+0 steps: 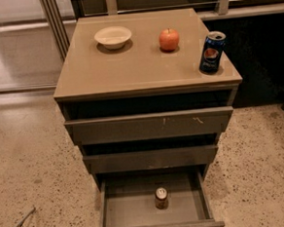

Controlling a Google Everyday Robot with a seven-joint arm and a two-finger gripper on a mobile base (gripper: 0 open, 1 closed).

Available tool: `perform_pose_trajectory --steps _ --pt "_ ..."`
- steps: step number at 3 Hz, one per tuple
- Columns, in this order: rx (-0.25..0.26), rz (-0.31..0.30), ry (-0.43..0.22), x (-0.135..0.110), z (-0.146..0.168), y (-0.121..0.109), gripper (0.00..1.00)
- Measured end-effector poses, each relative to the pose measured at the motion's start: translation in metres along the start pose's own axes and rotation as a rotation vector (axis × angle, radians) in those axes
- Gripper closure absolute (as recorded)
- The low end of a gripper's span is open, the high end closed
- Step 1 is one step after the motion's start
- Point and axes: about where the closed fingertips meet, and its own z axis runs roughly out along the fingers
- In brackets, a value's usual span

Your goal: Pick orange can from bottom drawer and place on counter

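- The orange can stands upright near the middle of the open bottom drawer.
- The table carries a bowl, an apple and a Pepsi can.
- The gripper is out of view, so its state cannot be told.

Speckled beige stone floor meets a metal door frame and dark recess
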Motion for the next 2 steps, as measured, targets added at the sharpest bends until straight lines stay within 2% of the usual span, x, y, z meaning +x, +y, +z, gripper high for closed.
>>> perform_pose_trajectory --steps 1,2 --pt "-0.080 -0.023 0.060 0.010 0.028 0.005 0.00" --pt "-0.102 -0.089 0.096 0.029 0.059 0.008 0.00"
